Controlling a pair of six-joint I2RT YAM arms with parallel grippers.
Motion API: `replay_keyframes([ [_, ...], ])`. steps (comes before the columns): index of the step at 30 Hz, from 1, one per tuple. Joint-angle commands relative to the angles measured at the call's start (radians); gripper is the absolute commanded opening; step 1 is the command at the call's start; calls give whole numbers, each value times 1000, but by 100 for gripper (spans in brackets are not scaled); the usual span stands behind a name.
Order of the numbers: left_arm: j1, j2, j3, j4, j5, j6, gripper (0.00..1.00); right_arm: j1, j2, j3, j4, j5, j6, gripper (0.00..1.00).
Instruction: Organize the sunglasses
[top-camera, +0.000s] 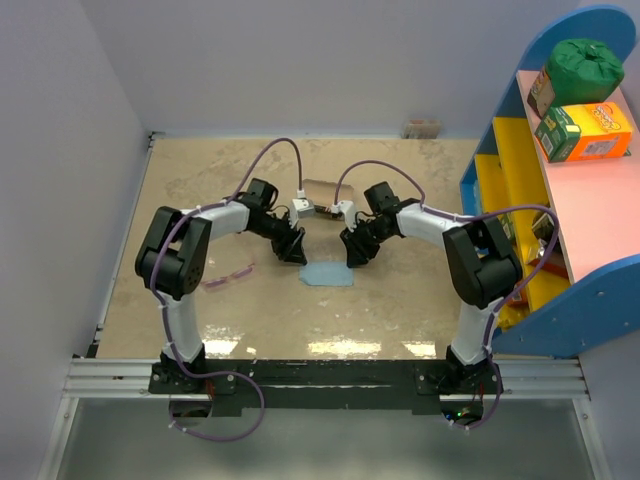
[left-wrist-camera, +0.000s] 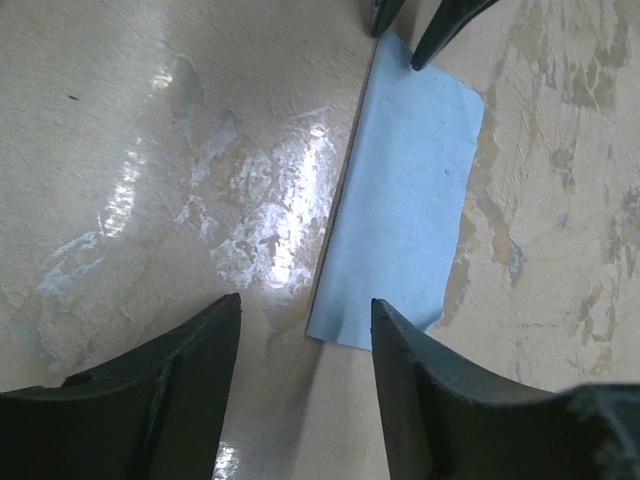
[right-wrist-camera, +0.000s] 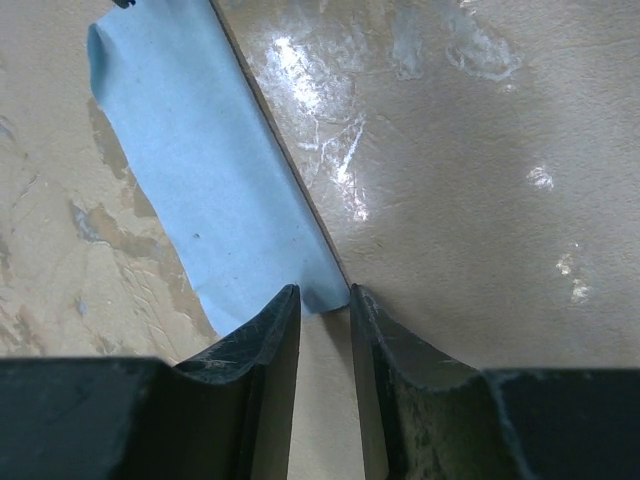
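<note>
The sunglasses (top-camera: 229, 275), thin with a pink-purple frame, lie on the table beside the left arm's elbow, away from both grippers. They show only in the top view. A light blue cloth (top-camera: 328, 274) lies flat as a narrow oblong at the table's middle. My left gripper (top-camera: 296, 256) hangs over the cloth's left end, open, its fingers (left-wrist-camera: 190, 390) wide apart around the near corner of the cloth (left-wrist-camera: 400, 210). My right gripper (top-camera: 353, 260) is at the cloth's right end, open by a narrow gap, and its tips (right-wrist-camera: 325, 305) straddle a corner of the cloth (right-wrist-camera: 200, 170).
A brownish oblong object (top-camera: 319, 188) lies just behind the two wrists. A blue, yellow and pink shelf unit (top-camera: 575, 200) stands along the right side, holding a green bag (top-camera: 585, 62) and an orange box (top-camera: 590, 130). Walls close off the left and back.
</note>
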Motion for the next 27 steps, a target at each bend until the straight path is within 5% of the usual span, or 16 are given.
replay_keyframes([
  [1, -18, 29, 6, -92, 0, 72, 57, 6, 17, 28, -22, -36, -15, 30],
  [16, -40, 41, -9, -149, 5, 121, 35, 6, 6, 20, 7, -19, 5, 36],
  [27, -43, 37, -18, -109, -10, 88, 13, 4, 12, 17, 9, -21, -1, 30],
])
